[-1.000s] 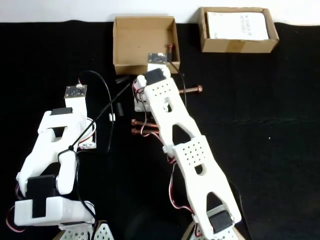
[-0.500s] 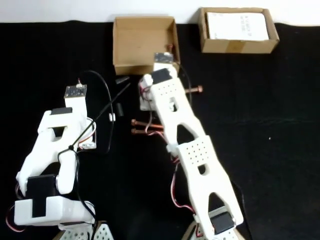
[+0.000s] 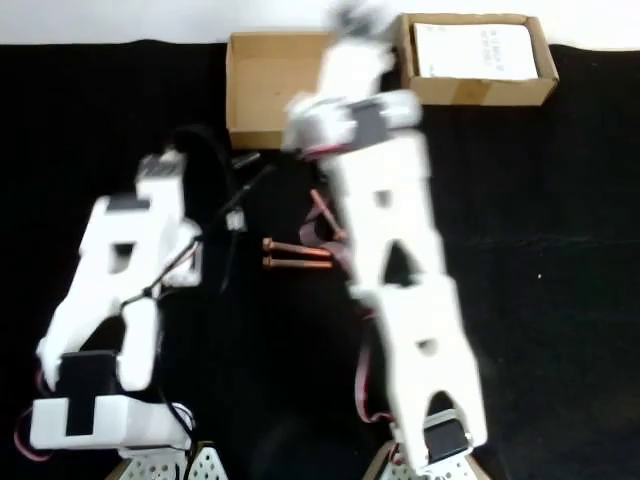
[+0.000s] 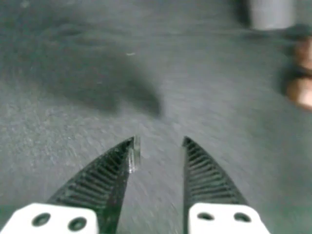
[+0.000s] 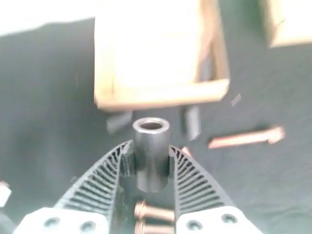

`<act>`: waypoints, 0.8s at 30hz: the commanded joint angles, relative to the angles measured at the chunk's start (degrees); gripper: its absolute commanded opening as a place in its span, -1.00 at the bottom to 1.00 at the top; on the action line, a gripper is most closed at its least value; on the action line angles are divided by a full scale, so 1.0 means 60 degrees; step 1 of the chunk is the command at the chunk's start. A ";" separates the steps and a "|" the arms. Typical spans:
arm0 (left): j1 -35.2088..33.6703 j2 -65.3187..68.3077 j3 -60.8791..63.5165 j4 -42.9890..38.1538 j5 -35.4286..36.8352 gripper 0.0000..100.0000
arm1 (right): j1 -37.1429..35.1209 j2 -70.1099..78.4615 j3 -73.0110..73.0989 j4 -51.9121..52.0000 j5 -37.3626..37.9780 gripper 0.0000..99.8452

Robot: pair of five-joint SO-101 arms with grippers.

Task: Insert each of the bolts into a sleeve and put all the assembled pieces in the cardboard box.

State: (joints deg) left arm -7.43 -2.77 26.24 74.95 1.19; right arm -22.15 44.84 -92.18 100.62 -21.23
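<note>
Black cloth-covered table (image 3: 560, 250), bearing all items. Right white jointed arm (image 3: 400, 220), stretched up the table's middle toward the far edge; left white jointed arm (image 3: 120, 260), over the table's left part. Open brown cardboard box (image 3: 270, 80), at the far edge, centre. Second brown cardboard box (image 3: 475, 92), to its right, apart from it, holding a white printed sheet (image 3: 475, 50). Right gripper (image 5: 151, 147), black ribbed fingers closed against both sides of an upright dark grey cylindrical sleeve (image 5: 151, 165), open bore facing up, raised above the cloth on the near side of the open box. Left gripper (image 4: 158, 144), jaws parted by a moderate gap, nothing between them, above bare cloth. Two copper-coloured bolts (image 3: 297, 254), lying parallel and just beside each other between the arms. One further copper-coloured bolt (image 5: 243, 139), flat on the cloth near the open box's front corner. Two black sleeves (image 5: 192, 122), lying just before that box's front wall.
</note>
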 commanded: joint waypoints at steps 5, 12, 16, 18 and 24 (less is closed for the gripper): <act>0.2703 0.1780 -0.6659 0.4249 -0.0864 -0.64 | 0.3729 -0.3143 0.1399 0.0051 0.0103 -0.99; 0.3993 0.5590 -1.1304 0.4205 -0.0923 -0.64 | 0.5956 -0.4212 0.4418 0.0037 0.0117 -0.99; 0.4696 0.7626 -1.4161 0.3077 -0.1568 -0.64 | 0.6498 -0.4359 0.5751 0.0037 0.1363 -0.98; 0.5121 0.8652 -1.5304 0.2359 -0.2037 -0.64 | 0.6718 -0.4344 0.6396 0.0037 0.2623 -0.98; 0.5663 1.0938 -1.7927 0.0938 -0.2447 -0.64 | 0.6821 -0.4315 0.8711 -0.0374 0.3297 -0.98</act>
State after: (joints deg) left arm 25.71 60.09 -73.10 83.38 -11.56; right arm 18.37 23.12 -44.00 100.35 -2.68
